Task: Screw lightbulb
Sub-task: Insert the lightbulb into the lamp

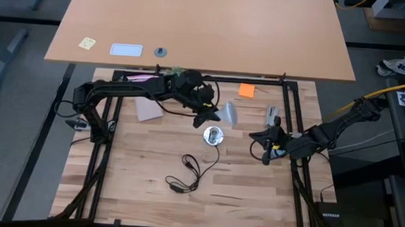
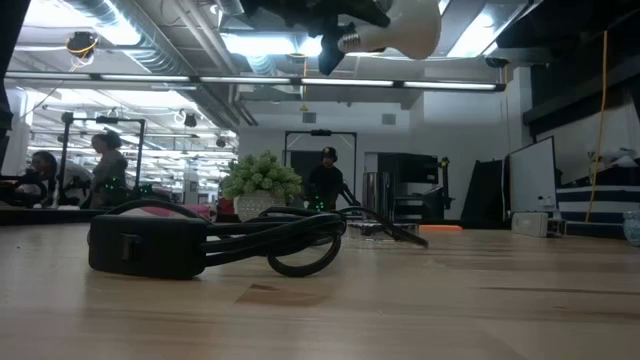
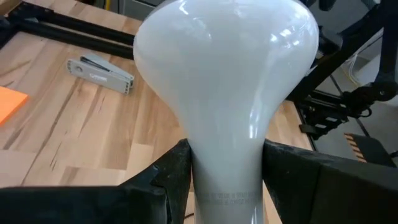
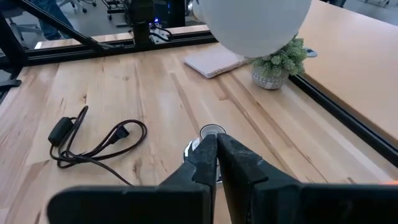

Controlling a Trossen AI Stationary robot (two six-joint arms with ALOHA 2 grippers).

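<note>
My left gripper [image 3: 227, 180] is clamped on the bulb's [image 3: 227, 74] neck, holding it in the air, tilted — dome toward the right arm, just up-table of the socket [image 1: 213, 135]. The screw base still needs pointing down over it. My right gripper [image 4: 216, 152] is closed, empty, near the socket's other side — left is nearer.

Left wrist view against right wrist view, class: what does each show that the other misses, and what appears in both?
Only the left wrist view: the left pincer closed on the lightbulb's neck, a grey stapler, and an orange note.

Only the right wrist view: the shut right pincer before the silvery socket, the black cord with its switch, the small plant and a pale pad.

Both: the bulb and the wooden table.
</note>
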